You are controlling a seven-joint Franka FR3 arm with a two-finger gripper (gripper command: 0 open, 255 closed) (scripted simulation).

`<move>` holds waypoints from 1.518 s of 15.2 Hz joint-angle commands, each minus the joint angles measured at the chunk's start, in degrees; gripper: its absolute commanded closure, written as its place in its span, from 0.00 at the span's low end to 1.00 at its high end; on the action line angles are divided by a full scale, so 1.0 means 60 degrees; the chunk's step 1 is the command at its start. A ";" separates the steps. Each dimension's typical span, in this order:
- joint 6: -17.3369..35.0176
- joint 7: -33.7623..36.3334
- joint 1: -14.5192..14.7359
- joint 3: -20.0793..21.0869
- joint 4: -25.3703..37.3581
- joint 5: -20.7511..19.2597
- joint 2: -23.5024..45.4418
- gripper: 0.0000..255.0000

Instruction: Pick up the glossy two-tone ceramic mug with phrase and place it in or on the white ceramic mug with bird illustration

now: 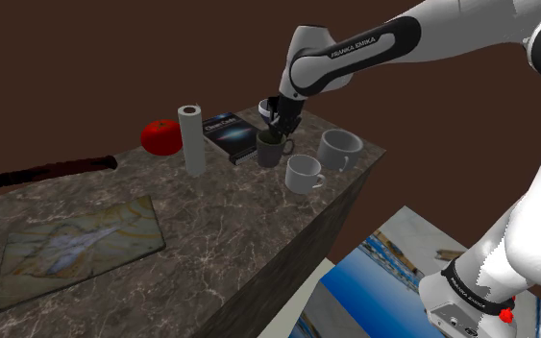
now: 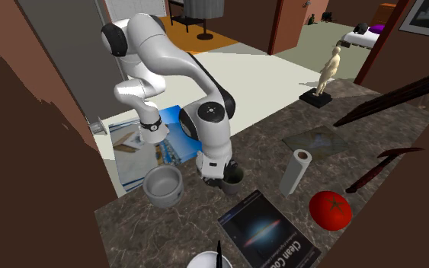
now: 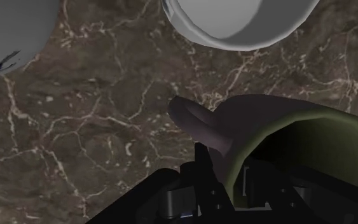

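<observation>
On a dark veined marble counter (image 1: pixel 210 226), right of a dark galaxy-cover book (image 1: pixel 228 132), the black two-finger gripper (image 1: pixel 278 132) pinches the wall of a glossy dark mug with olive-green interior (image 1: pixel 269 152), one finger inside, one outside. A white mug (image 1: pixel 304 174) and a pale grey mug (image 1: pixel 338 149) stand near it on the right.

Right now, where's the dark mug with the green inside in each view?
Shoulder view: dark mug mid-table, left of the grey mug.
Second exterior view: dark mug centre, right of the grey mug.
Wrist view: dark mug at the gripper, white mug just beyond, grey mug at upper left.
Shared landmark: grey mug.
</observation>
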 commanded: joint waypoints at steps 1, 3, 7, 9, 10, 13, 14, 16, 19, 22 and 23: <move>-0.0230 0.0032 0.0005 0.0006 0.0119 -0.0001 -0.0115 1.00; -0.0458 0.0046 0.0001 0.0007 0.0238 0.0001 -0.0225 1.00; -0.0919 0.0076 -0.0008 0.0008 0.0503 0.0004 -0.0424 1.00; -0.1152 0.0091 -0.0011 0.0008 0.0648 0.0005 -0.0512 1.00; -0.1270 0.0099 -0.0013 0.0008 0.0724 0.0005 -0.0554 1.00; -0.1624 0.0123 -0.0018 0.0008 0.0965 0.0004 -0.0668 1.00; -0.1743 0.0131 -0.0020 0.0008 0.1050 0.0004 -0.0702 1.00; -0.1982 0.0148 -0.0023 0.0007 0.1227 0.0003 -0.0765 1.00; -0.2343 0.0174 -0.0027 0.0007 0.1510 0.0000 -0.0845 1.00; -0.2709 0.0202 -0.0030 0.0006 0.1815 -0.0005 -0.0908 1.00; -0.2832 0.0211 -0.0031 0.0006 0.1921 -0.0006 -0.0925 1.00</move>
